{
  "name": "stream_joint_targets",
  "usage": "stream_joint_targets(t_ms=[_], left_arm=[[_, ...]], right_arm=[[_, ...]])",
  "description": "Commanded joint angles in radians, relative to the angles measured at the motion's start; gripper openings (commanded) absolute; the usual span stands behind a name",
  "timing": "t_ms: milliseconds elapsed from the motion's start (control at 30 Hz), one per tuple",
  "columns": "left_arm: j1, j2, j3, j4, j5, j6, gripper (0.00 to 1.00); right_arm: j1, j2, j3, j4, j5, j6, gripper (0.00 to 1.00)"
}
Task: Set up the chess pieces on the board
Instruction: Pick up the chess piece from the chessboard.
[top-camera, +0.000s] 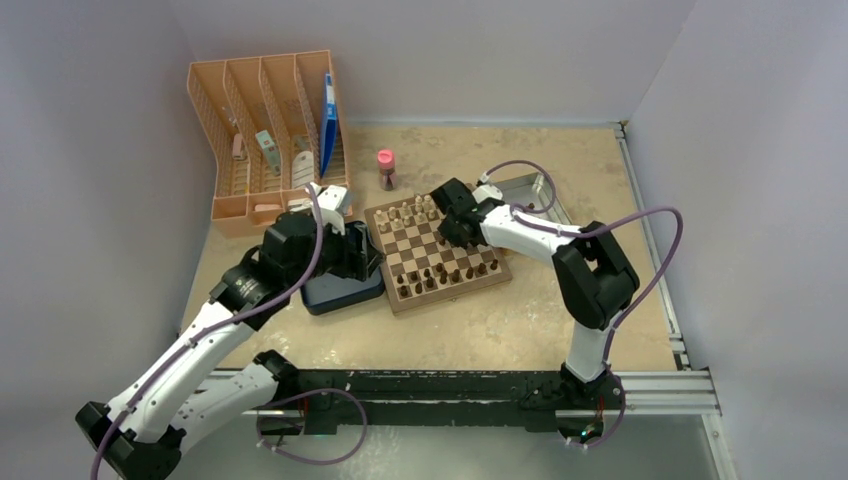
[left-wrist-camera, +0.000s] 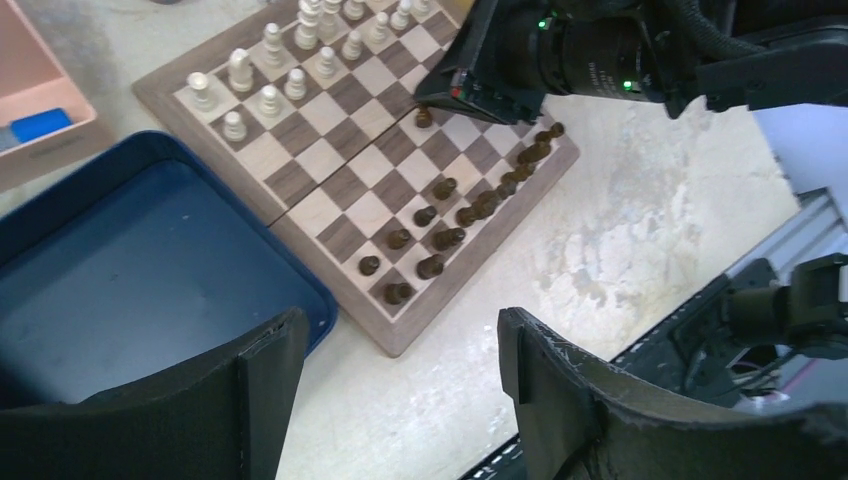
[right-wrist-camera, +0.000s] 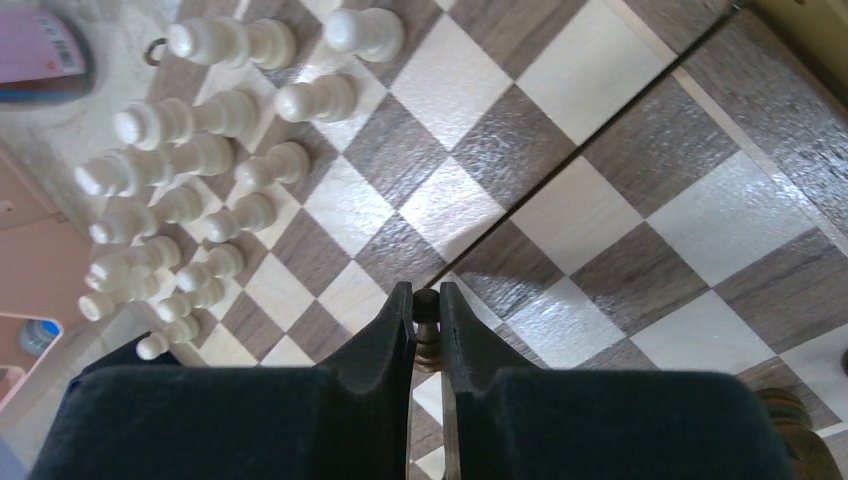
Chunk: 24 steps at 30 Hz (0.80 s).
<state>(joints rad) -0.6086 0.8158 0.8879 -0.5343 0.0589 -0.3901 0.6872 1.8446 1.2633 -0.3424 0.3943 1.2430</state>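
Counted: one board, one blue box, one orange file rack, one pink-capped bottle. At least twelve dark chess pieces, crowded, exact tally unreadable. More than ten cream pieces, likewise uncertain.

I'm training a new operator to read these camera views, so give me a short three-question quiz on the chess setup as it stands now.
1. Multiple choice: what is the right gripper shut on? A) nothing B) a dark chess piece C) a coin
2. True or false: the left gripper grips the blue box.
3. Short answer: which pieces stand on the side of the board nearest the pink container?
Key: 1 B. 2 False; its jaws stand open and empty. 3 The pale pieces.
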Motion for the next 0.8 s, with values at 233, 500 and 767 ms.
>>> stream_joint_targets(t_ms=[233, 500, 767], left_arm=[[0.001, 0.120, -0.023, 0.292, 0.134, -0.214, 0.67], [0.000, 0.237, -0.022, 0.404, 0.174, -0.291, 0.60], [0.001, 0.295, -0.016, 0.519, 0.166, -0.309, 0.60]], right_arm=[[0.004, -0.118, 0.034, 0.026, -0.056, -0.026, 0.03], [0.004, -0.259, -0.005, 0.079, -0.129, -0.053, 0.04], [0.004, -0.383, -0.077, 0.189, -0.199, -0.042, 0.04]])
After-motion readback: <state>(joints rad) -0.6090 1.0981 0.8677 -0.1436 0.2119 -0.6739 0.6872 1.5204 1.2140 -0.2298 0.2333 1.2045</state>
